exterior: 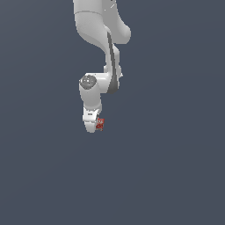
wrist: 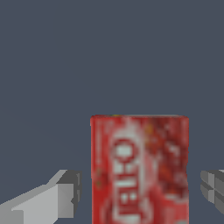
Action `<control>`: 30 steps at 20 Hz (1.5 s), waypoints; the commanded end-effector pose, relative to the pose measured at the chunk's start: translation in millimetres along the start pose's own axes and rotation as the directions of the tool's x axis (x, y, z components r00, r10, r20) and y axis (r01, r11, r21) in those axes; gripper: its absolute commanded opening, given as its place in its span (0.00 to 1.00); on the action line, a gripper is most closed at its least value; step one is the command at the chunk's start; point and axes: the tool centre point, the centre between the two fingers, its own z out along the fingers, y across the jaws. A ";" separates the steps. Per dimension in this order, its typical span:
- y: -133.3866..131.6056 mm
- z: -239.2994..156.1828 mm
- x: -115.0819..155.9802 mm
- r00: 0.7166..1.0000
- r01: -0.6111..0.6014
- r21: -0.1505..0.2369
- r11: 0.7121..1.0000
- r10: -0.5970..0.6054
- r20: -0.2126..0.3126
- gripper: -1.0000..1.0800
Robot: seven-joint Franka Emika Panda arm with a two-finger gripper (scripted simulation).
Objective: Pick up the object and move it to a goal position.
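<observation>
Red blocky box [wrist: 139, 170] with white lettering sits between the white hand's [exterior: 93, 126] spread-open fingers [wrist: 61, 194], awaiting the squeeze.

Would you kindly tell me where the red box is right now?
In the exterior view, the red box sits beside the hand, on that view's right; the wrist view shows it between the open fingers.

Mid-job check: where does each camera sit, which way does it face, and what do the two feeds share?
Exterior view: off the arm, exact position unknown, facing the white robot arm and its gripper against a plain grey-blue background; the small red box with white lettering sits at the gripper tip.
Wrist view: on the wrist, looking along the grey fingers at the red box between them, gaps either side.
Shared: the red box and the gripper.
</observation>
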 end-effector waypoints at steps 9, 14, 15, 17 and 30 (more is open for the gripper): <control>-0.3 27.1 -0.2 1.000 0.002 0.001 1.000 -0.002 0.000 0.00; -0.3 27.1 -0.2 1.000 0.002 0.001 1.000 -0.002 0.000 0.00; -0.3 27.1 -0.2 1.000 0.002 0.001 1.000 -0.002 0.000 0.00; -0.3 27.1 -0.2 1.000 0.002 0.001 1.000 -0.002 0.000 0.00; 6.5 -11.3 7.0 1.000 0.004 -0.001 1.000 -0.004 0.001 0.00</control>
